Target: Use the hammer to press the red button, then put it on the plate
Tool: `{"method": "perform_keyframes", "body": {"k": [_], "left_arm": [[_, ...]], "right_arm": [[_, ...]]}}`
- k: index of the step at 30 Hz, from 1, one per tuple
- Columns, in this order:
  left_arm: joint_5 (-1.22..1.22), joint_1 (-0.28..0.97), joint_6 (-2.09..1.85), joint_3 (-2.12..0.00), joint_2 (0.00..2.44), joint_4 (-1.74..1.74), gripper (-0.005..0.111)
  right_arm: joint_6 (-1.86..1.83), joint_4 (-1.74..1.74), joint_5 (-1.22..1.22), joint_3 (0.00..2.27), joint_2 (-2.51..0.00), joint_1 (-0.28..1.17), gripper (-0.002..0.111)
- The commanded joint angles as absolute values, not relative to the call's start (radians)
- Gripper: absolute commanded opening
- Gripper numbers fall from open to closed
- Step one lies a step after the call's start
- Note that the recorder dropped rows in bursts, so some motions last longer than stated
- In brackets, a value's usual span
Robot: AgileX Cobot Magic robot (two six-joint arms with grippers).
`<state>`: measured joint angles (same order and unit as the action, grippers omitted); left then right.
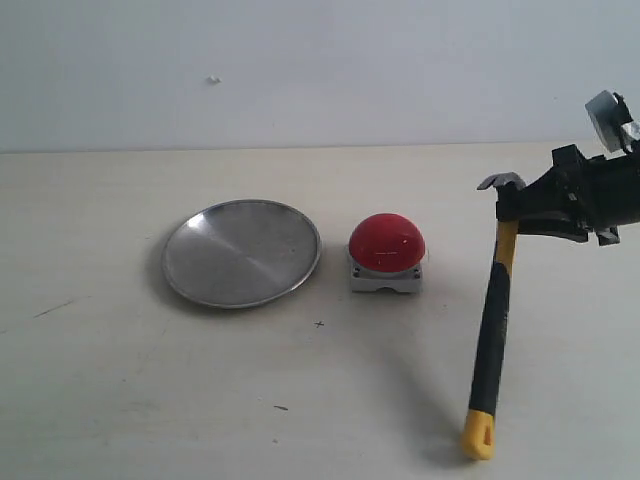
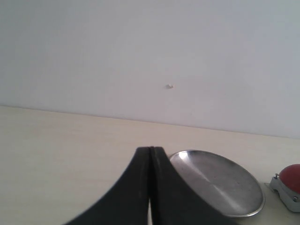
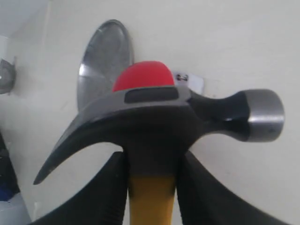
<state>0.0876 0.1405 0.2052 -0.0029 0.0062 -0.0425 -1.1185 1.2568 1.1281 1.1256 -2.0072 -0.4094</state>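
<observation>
1. Right gripper [image 3: 151, 176]: clamps the hammer [image 1: 492, 340] just under its head, handle hanging down, well to the right of the red button [image 1: 386, 243]; left gripper [image 2: 150, 187]: pressed together on nothing, short of the plate [image 1: 240, 252]
2. May pivot in the jaws on the way across, gripped so near the head with the long handle free
3. May glance off the glossy dome if brought down off-centre, shoving the base towards the plate
4. Could drag the yellow tip if carried low
5. Probably overhangs the shallow plate, risking a tipped rim
</observation>
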Motion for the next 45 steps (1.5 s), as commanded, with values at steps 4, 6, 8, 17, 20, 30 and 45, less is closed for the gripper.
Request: {"method": "perform_keyframes", "body": {"k": [4,6,8,17,20,30,45], "left_arm": [[0.089,0.139,0.212,0.0,0.0,-0.042,0.0],[0.089,0.139,0.212,0.0,0.0,-0.042,0.0],[0.089,0.139,0.212,0.0,0.0,-0.042,0.0],[0.089,0.139,0.212,0.0,0.0,-0.042,0.0],[0.089,0.139,0.212,0.0,0.0,-0.042,0.0],[0.089,0.139,0.212,0.0,0.0,-0.042,0.0],[0.089,0.139,0.212,0.0,0.0,-0.042,0.0]], "right_arm": [[-1.235,1.503,1.221,1.078,-1.982,-0.415,0.0],[-1.26,1.551,1.221,1.043,-1.979,-0.413,0.0],[-1.274,1.58,1.221,1.011,-1.978,-0.413,0.0],[-1.324,1.622,1.221,0.928,-1.977,-0.413,0.0],[-1.363,1.626,1.221,0.904,-1.957,-0.413,0.0],[-1.387,1.65,1.221,0.828,-1.831,-0.413,0.0],[-1.402,1.665,1.221,0.761,-1.751,-0.413,0.0]]}}
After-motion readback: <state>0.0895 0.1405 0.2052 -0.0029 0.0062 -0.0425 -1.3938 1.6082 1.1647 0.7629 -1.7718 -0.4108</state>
